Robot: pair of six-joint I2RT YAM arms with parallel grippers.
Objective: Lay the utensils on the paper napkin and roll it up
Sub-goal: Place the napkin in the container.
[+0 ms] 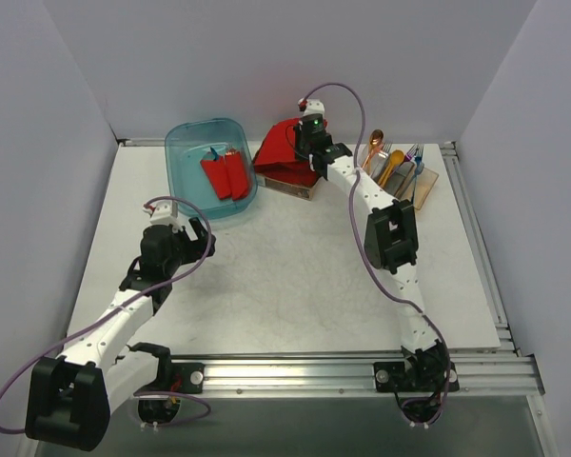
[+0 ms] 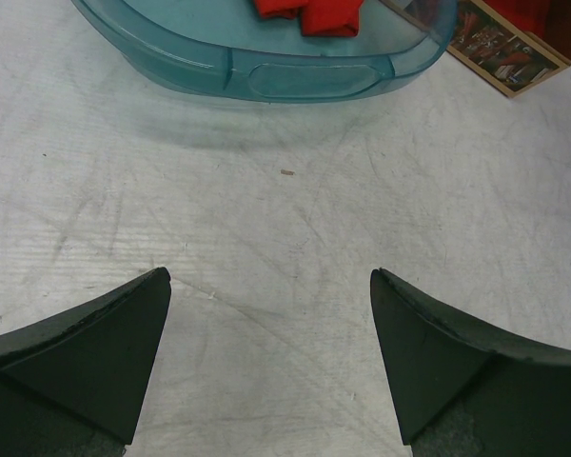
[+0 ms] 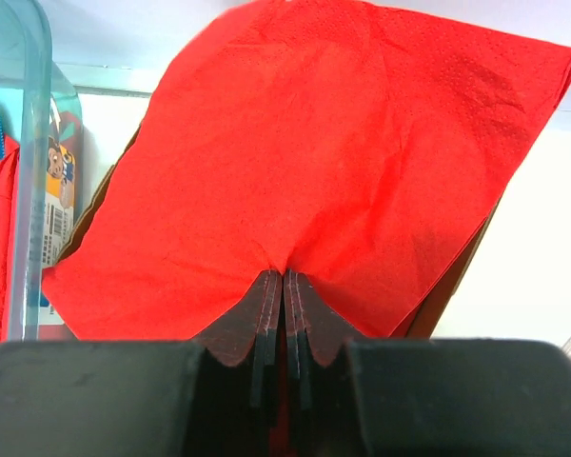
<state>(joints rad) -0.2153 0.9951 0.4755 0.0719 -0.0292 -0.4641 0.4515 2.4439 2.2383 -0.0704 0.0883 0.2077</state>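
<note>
Start at the lower left of the top view with the left gripper. Its jaws stand wide apart and hold nothing, and only bare table shows between the two dark fingertips. Just beyond it, toward the upper centre-left of the frame, note the translucent blue tub; two short red rolled bundles lie inside it. Move on to the upper centre of the top view, where the right arm reaches to the far side of the table. There the right gripper has its jaws nearly closed on one edge of the paper napkin. The red sheet fans upward from the fingertips and fills most of the right wrist view. It sits directly over the red stack on the brown cardboard, just right of the tub. At the upper right, find the utensils standing together in a clear holder, apart from the napkin.
</note>
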